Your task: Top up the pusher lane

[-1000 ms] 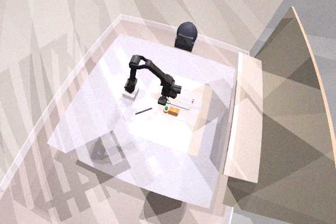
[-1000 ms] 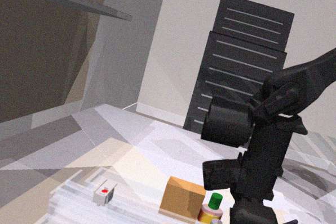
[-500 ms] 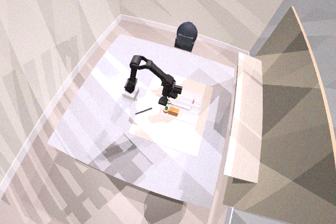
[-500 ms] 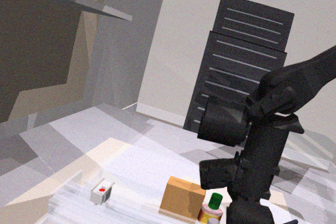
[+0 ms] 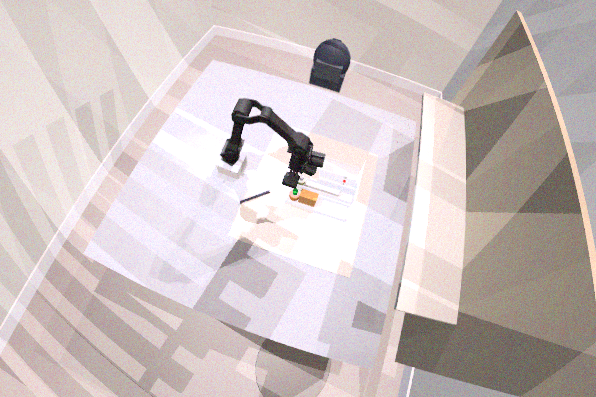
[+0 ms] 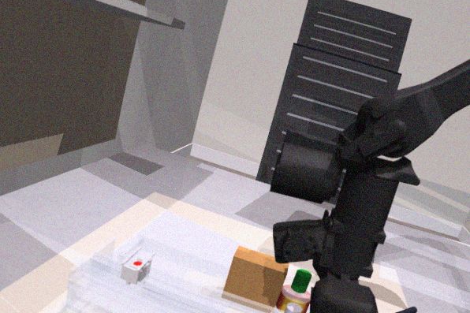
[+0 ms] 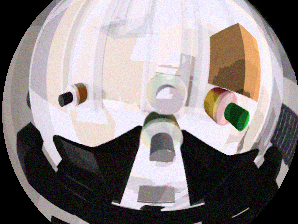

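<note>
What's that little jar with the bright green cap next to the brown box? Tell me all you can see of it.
The green-capped jar is a small round jar with a pale pinkish body, a red and yellow band near its foot and a plain green cylinder for a cap. It stands upright on the table, right beside the brown box; whether they touch is unclear. The gripper is shut on a different, grey-capped jar, so this one stands free.
</note>
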Robot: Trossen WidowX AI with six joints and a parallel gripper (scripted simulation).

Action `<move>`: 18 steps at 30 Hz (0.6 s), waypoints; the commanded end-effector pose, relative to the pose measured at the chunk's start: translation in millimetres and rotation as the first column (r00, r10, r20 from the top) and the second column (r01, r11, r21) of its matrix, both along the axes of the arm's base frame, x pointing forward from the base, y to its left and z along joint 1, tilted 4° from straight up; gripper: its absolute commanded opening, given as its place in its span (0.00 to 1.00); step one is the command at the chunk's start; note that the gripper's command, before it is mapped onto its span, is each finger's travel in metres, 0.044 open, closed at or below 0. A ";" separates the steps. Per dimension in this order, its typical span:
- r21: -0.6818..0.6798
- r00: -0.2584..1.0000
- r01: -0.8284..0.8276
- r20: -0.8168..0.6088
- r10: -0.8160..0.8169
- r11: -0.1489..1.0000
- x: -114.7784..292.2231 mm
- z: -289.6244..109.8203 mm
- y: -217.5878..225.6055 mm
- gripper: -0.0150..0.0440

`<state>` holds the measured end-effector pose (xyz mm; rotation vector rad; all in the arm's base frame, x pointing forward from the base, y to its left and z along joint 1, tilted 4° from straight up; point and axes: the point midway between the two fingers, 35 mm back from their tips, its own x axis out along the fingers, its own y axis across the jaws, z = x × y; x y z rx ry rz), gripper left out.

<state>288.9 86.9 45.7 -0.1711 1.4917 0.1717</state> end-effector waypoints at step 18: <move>0.005 0.999 -0.001 0.032 0.001 1.000 18.1 6.2 3.5 0.25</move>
